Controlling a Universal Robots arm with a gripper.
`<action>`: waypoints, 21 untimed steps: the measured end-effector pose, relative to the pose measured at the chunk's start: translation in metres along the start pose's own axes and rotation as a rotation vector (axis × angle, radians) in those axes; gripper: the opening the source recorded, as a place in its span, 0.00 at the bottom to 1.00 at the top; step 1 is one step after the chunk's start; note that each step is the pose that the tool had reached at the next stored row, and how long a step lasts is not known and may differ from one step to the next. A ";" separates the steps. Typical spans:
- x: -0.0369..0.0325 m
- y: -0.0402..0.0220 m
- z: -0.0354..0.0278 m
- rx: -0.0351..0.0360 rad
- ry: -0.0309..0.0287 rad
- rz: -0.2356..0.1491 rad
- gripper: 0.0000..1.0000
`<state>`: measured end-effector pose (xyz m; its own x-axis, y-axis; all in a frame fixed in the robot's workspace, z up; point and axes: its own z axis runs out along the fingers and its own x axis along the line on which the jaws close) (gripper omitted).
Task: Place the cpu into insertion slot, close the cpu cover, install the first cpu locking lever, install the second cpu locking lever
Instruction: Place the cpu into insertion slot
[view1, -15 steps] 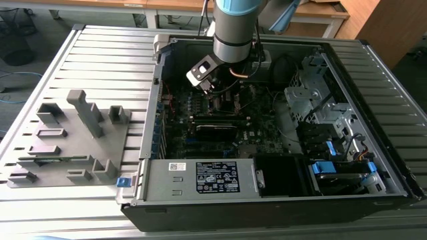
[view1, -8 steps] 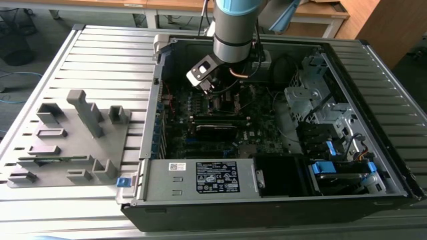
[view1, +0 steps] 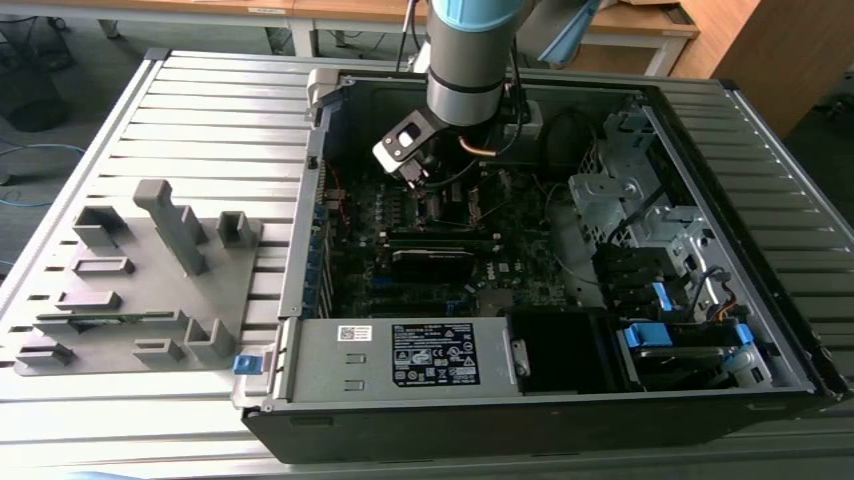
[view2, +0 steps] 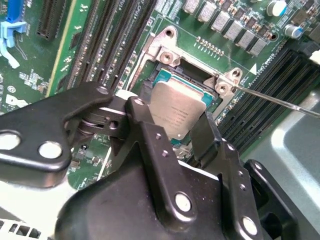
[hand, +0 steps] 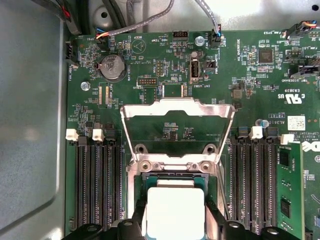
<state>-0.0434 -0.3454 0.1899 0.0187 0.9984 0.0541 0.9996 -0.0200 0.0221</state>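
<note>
The claw hides part of the cpu.

a: where is the cpu?
b: right over the insertion slot. it's a flat square chip with a dull silver top, flanked at two opposite edges by the gripper fingers. whether it sits fully down i cannot tell.
a: and the slot?
b: uncovered. a dark centre and a teal edge show past the chip, with a metal rim around them.
a: the cpu cover?
b: swung back from the slot. it's a thin silver frame, and the green board shows through its square window in the first wrist view.
</note>
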 end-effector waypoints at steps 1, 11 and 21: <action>0.0000 0.0001 0.0001 -0.0004 -0.0003 0.000 0.55; 0.0004 0.0003 -0.0129 0.0003 -0.0015 0.000 0.60; 0.0010 0.0005 -0.0229 0.0003 -0.0013 0.000 0.60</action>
<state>-0.0434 -0.3457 0.2128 0.0186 0.9984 0.0528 0.9996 -0.0198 0.0218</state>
